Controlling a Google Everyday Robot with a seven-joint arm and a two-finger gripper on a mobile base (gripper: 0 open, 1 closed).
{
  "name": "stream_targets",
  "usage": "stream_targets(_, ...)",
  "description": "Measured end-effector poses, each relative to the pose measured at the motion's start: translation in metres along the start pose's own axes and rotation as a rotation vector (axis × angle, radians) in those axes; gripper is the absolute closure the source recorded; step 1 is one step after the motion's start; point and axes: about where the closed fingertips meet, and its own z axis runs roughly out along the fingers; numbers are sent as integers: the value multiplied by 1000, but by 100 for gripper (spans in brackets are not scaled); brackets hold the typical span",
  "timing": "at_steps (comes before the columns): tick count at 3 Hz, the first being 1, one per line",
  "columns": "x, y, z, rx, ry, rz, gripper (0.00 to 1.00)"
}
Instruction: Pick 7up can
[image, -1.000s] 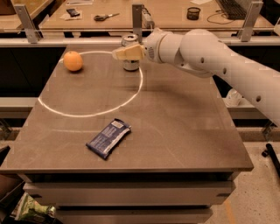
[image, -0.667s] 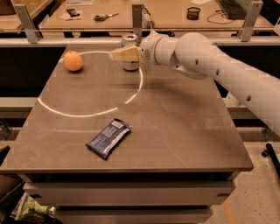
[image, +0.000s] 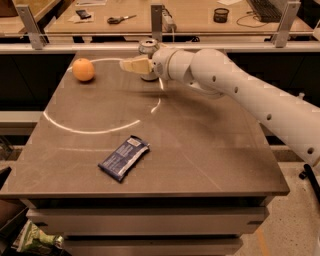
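Observation:
The 7up can (image: 147, 47) stands upright near the table's far edge, its silver top showing above my gripper and its base just below it. My gripper (image: 131, 65), tan at the tip of the white arm (image: 235, 85), reaches in from the right and lies across the front of the can, hiding the can's middle. Its tip points left, a little past the can.
An orange (image: 83, 69) sits at the far left of the brown table (image: 200, 150). A flat blue snack packet (image: 123, 158) lies near the front. A bright arc of light curves across the tabletop. A metal rail and a workbench with tools run behind the table.
My gripper has slid leftward along the far edge, from level with the can to reaching past its left side. The can, orange and packet have not moved.

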Motion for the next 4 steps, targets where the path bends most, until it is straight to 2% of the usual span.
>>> stream_targets(3,0,7,5,-12,-1,1,88)
stream_targets(4,0,9,6,-16,-1,1,100)
